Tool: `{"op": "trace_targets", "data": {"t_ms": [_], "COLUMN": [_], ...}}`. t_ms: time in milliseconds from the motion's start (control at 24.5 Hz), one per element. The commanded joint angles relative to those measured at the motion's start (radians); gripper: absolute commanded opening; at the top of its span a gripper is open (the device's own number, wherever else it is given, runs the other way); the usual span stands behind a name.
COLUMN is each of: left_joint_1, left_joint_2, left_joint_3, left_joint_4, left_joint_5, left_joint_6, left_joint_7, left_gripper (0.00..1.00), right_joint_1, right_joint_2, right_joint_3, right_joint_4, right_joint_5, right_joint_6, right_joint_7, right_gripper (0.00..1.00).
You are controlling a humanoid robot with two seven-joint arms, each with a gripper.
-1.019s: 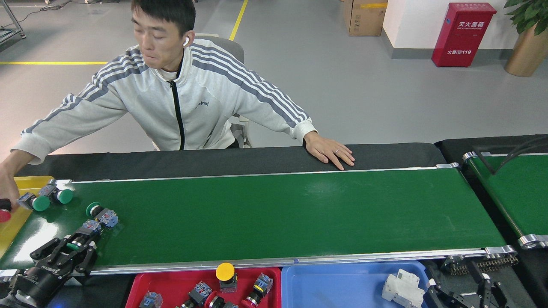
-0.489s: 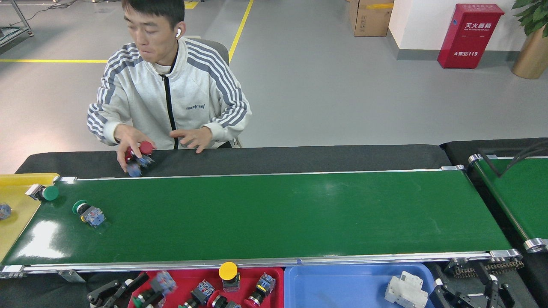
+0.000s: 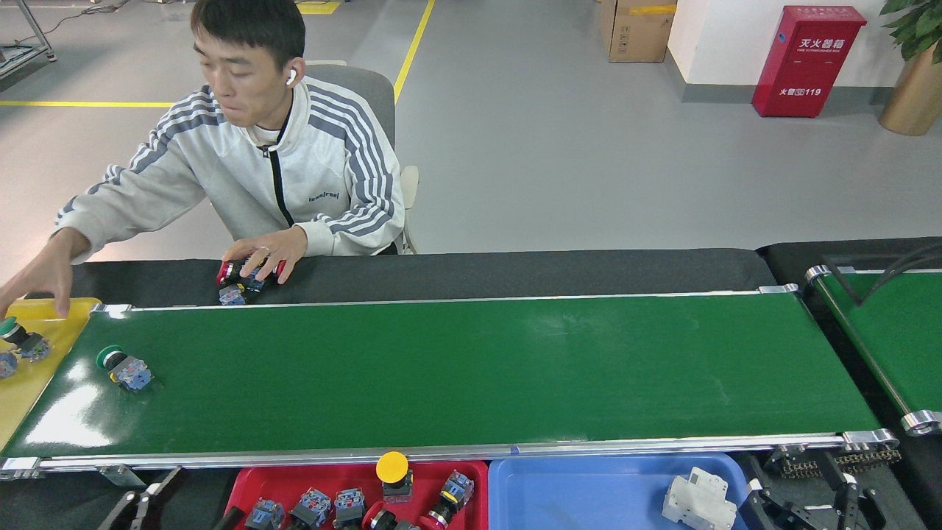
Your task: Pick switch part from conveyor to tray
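Note:
The conveyor (image 3: pixel 471 368) is the long green belt across the middle. One switch part (image 3: pixel 124 368), green cap on a blue body, lies on its left end. The red tray (image 3: pixel 243 482) sits below the near rail and holds several switch parts, among them a yellow-capped one (image 3: pixel 391 471). Only the fingertips of my left gripper (image 3: pixel 158 500) show at the bottom edge, left of the red tray, spread open and empty. My right gripper (image 3: pixel 806 508) is at the bottom right beside the blue tray, open and holding nothing.
A seated person leans over the far side: one hand (image 3: pixel 265 254) rests on a red switch part (image 3: pixel 246 276), the other hand (image 3: pixel 33 283) reaches over the yellow tray (image 3: pixel 33 383). The blue tray (image 3: pixel 581 493) holds a white part (image 3: pixel 699 500). A second belt (image 3: pixel 894 331) lies right.
My left gripper let go of its switch part into the red tray and moved toward the bottom edge. The green-capped part rode left on the belt. The person reached left to the yellow tray.

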Motion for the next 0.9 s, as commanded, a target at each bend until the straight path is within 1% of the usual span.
{"op": "trace_targets", "data": {"t_ms": [0, 82, 122, 163, 245, 285, 408, 489, 571, 652, 774, 856], "left_joint_1": [-0.004, -0.010, -0.013, -0.015, -0.021, -0.027, -0.038, -0.038, -0.042, -0.047, -0.047, -0.047], "left_joint_2": [0.010, 0.007, 0.004, 0.006, 0.007, 0.007, 0.006, 0.013, 0.018, 0.029, 0.049, 0.050], "left_joint_3": [0.037, 0.075, 0.091, 0.098, 0.100, 0.100, 0.100, 0.101, 0.115, 0.120, 0.131, 0.137], "left_joint_4": [0.014, 0.030, 0.030, 0.028, 0.030, 0.031, 0.027, 0.016, 0.004, -0.001, -0.013, -0.015], "left_joint_5": [0.006, 0.011, 0.011, 0.011, 0.012, 0.011, 0.011, 0.019, 0.039, 0.049, 0.051, 0.052], "left_joint_6": [0.116, 0.119, 0.119, 0.119, 0.119, 0.119, 0.118, 0.111, 0.110, 0.108, 0.108, 0.108], "left_joint_7": [-0.045, -0.105, -0.136, -0.155, -0.168, -0.169, -0.174, -0.200, -0.218, -0.221, -0.221, -0.221], "left_gripper": [1.00, 1.00, 1.00, 1.00, 1.00, 1.00, 1.00, 1.00, 1.00, 1.00, 1.00, 1.00], "right_joint_1": [-0.011, -0.015, -0.020, -0.030, -0.046, -0.055, -0.084, -0.077, -0.075, -0.075, -0.073, -0.067], "right_joint_2": [0.007, 0.013, 0.019, 0.031, 0.074, 0.086, 0.091, 0.082, 0.059, 0.043, 0.048, 0.049], "right_joint_3": [0.000, 0.002, 0.003, 0.003, 0.008, 0.009, 0.032, 0.072, 0.085, 0.085, 0.085, 0.085], "right_joint_4": [-0.019, -0.019, -0.021, -0.021, -0.021, -0.021, -0.021, -0.021, -0.019, -0.021, -0.021, -0.021], "right_joint_5": [0.007, 0.029, 0.053, 0.081, 0.127, 0.136, 0.147, 0.145, 0.142, 0.130, 0.125, 0.125], "right_joint_6": [0.066, 0.093, 0.100, 0.106, 0.112, 0.118, 0.129, 0.118, 0.104, 0.052, -0.015, -0.057], "right_joint_7": [0.008, 0.008, 0.006, 0.005, 0.003, 0.002, 0.002, 0.002, 0.002, 0.003, 0.006, 0.008], "right_gripper": [0.97, 0.97, 0.97, 0.96, 0.96, 0.96, 0.96, 0.96, 0.96, 0.96, 0.96, 0.96]}}
